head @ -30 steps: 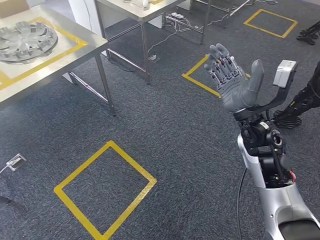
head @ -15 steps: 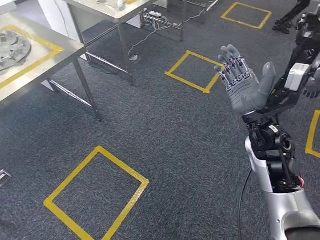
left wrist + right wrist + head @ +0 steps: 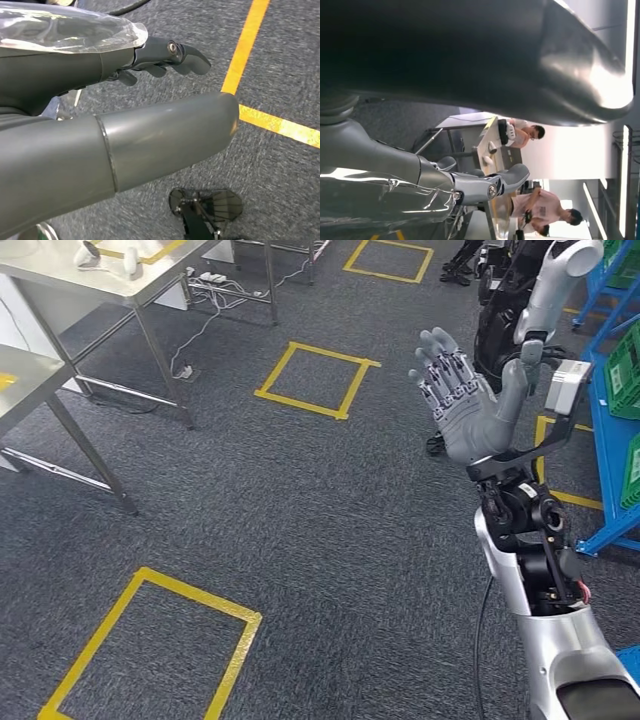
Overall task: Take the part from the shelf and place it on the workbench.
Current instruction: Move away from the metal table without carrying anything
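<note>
Blue shelf (image 3: 615,455) beside robot hand (image 3: 464,405)

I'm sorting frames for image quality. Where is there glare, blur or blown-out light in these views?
Head view: evenly lit and sharp, the raised grey right hand crisp. Left wrist view: grey carpet smeared by motion blur, glare on the clear plastic cover. Right wrist view: bright background blown out white, the near thick grey thumb dark.

Floor layout, head view
Right hand (image 3: 464,405) raised at right, over the floor (image 3: 317,530). Shelf (image 3: 615,410) at far right edge. Two surfaces (image 3: 45,270) far left. Taped squares: one near left (image 3: 151,640), one mid-far (image 3: 317,378). Second robot (image 3: 521,290) behind the hand.
</note>
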Controlling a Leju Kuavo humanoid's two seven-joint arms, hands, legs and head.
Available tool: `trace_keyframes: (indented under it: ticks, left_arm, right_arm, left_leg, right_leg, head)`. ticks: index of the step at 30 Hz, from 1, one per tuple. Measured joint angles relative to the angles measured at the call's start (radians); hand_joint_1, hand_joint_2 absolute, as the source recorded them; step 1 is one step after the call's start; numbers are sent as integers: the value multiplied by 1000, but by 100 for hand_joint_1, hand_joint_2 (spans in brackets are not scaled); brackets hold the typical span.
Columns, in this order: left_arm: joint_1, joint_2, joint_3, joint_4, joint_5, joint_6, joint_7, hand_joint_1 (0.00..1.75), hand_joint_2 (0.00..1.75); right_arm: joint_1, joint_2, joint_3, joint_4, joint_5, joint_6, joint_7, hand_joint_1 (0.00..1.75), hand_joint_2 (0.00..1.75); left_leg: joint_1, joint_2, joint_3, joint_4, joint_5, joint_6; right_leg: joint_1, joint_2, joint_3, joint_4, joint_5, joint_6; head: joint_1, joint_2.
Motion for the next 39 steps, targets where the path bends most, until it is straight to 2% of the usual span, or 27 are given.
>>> trace_keyframes:
  ticks: [1,3,5,6,7,8,9,10,12,14,16,20,23,24,25,26,27,28,29,31,32,33,34,36,37,38,39]
  left_arm:
    - [-1,-1,0,0,0,0,0,0,0]
    - [-5,-1,0,0,0,0,0,0,0]
    - [-4,-1,0,0,0,0,-1,0,0]
    - [-2,-1,0,0,0,0,-1,0,0]
    - [0,-1,0,0,0,0,-1,0,0]
    - [0,-1,0,0,0,-1,-1,0,0]
    - [1,-1,0,0,-1,-2,-1,0,0]
    - [0,-1,0,0,-1,-3,-1,0,0]
    - [0,-2,0,0,-1,-6,-1,0,0]
    - [-1,-2,0,0,-1,-6,-2,0,0]
    - [-1,-1,0,0,-1,-6,-2,0,0]
    - [-1,-1,0,0,-1,-6,-2,0,0]
    - [-3,-2,0,0,-1,-6,-2,0,0]
    - [-3,-2,0,0,-1,-6,-2,0,0]
    - [-1,-2,0,0,-2,-6,-2,0,0]
    - [0,-2,0,0,-2,-6,-3,0,0]
    - [1,-1,0,0,-2,-6,-3,0,0]
    - [3,0,0,0,-2,-6,-3,0,0]
    - [2,0,0,0,-2,-6,-3,0,0]
    - [3,1,0,0,-2,-6,-3,0,0]
    - [2,0,0,0,-3,-6,-3,0,0]
    - [1,0,0,0,-3,-6,-3,0,0]
    - [-1,-1,0,0,-3,-6,-3,0,0]
    - [-5,-1,0,0,-3,-6,-3,0,0]
    - [-4,0,0,0,-3,-6,-3,0,0]
    - [-3,0,0,0,-3,-6,-3,0,0]
    - [-1,0,0,0,-3,-6,-3,0,0]
  right_arm:
    - [1,0,-1,0,0,0,0,0,0]
    - [0,0,-2,0,0,0,0,0,0]
    - [-1,0,-1,0,0,0,-1,0,0]
    - [0,0,-1,0,0,0,0,0,0]
    - [1,0,-1,1,0,-1,0,0,0]
    - [3,0,-1,1,0,-1,0,0,0]
    - [3,0,-1,2,0,-1,0,0,0]
    - [3,0,-1,2,0,-1,0,0,0]
    - [2,0,-1,2,0,-1,0,0,0]
    - [0,0,-1,3,0,-1,0,0,0]
    - [0,0,-1,3,0,-2,0,0,0]
    - [0,0,-2,3,0,-2,0,0,0]
    - [1,0,-2,3,0,-2,0,0,0]
    - [-1,0,-2,2,0,-2,0,0,0]
    - [0,0,-1,3,0,-2,0,0,0]
    - [0,0,0,3,1,-2,1,0,0]
    - [1,0,1,4,1,-1,1,0,0]
    - [3,0,1,5,1,-1,1,0,0]
    - [2,0,1,5,1,-1,1,0,0]
    - [2,0,1,5,1,1,0,0,0]
    - [1,0,1,5,1,2,0,0,0]
    - [2,0,0,5,1,2,0,0,0]
    - [2,0,0,5,1,3,-1,0,0]
    - [1,0,-1,6,2,3,-1,0,0]
    - [1,0,-1,6,2,3,-1,0,0]
    - [1,0,-1,6,2,3,-1,0,0]
    - [2,0,-1,7,1,3,-1,0,0]
  left_leg:
    - [-1,13,2,-2,1,6]
    - [1,37,6,-7,4,17]
    - [0,61,9,-9,2,25]
    - [-2,73,10,-9,1,26]
    - [-3,86,11,-8,-1,26]
    - [-3,99,13,-8,-3,26]
    - [-3,111,16,-8,-6,24]
    - [-3,123,21,-8,-10,22]
    - [-5,143,32,-8,-19,15]
    - [-10,161,39,-9,-25,7]
    - [-12,171,40,-10,-26,3]
    - [-12,175,41,-11,-27,2]
    - [-12,185,46,-15,-29,-4]
    - [-10,158,26,34,-57,-8]
    - [-8,128,-16,112,-84,-13]
    - [-5,96,-52,171,-98,-18]
    - [-2,61,-78,206,-96,-19]
    - [0,43,-73,170,-59,-20]
    - [4,16,-43,95,-26,-19]
    - [8,-22,-9,10,3,-15]
    - [6,-22,-5,1,1,-11]
    - [5,-9,-4,0,2,-5]
    - [4,3,-1,-3,4,1]
    - [4,28,5,-8,6,13]
    - [2,42,7,-10,4,17]
    - [0,55,9,-10,2,21]
    - [-2,68,11,-10,0,23]
  right_leg:
    - [-2,1,-3,1,0,6]
    - [0,-45,-21,39,-24,17]
    - [-1,-109,-75,158,-87,27]
    - [-5,-122,-111,233,-118,30]
    - [-8,-127,-139,289,-136,33]
    - [-10,-129,-149,311,-134,35]
    - [-12,-133,-139,290,-113,36]
    - [-12,-141,-107,229,-77,34]
    - [-4,-182,-31,81,-19,26]
    - [8,-207,1,12,-7,13]
    - [12,-200,0,9,-9,6]
    - [13,-197,0,9,-9,5]
    - [11,-182,0,6,-8,-2]
    - [8,-167,3,1,-5,-9]
    - [5,-141,6,-4,-2,-16]
    - [2,-112,9,-9,1,-23]
    - [1,-84,10,-10,2,-27]
    - [0,-61,10,-8,1,-25]
    - [1,-47,8,-3,-1,-22]
    - [1,-21,-1,4,-3,-10]
    - [-1,-8,-5,5,-2,-3]
    - [-4,4,-8,4,0,4]
    - [-6,-1,-10,7,-2,10]
    - [-5,-52,-33,58,-33,20]
    - [-5,-87,-58,117,-64,24]
    - [-6,-110,-92,189,-98,28]
    - [-9,-121,-124,258,-125,31]
  head:
    - [1,0]
    - [7,0]
    - [20,0]
    - [25,0]
    - [28,0]
    - [31,0]
    - [36,0]
    - [40,0]
    - [47,0]
    - [45,0]
    - [42,0]
    - [41,0]
    - [39,0]
    - [34,0]
    - [25,0]
    - [16,0]
    - [6,0]
    - [-1,0]
    - [-5,0]
    - [-6,0]
    - [-5,0]
    - [-2,0]
    - [-2,0]
    - [6,0]
    - [11,0]
    - [15,0]
    - [16,0]
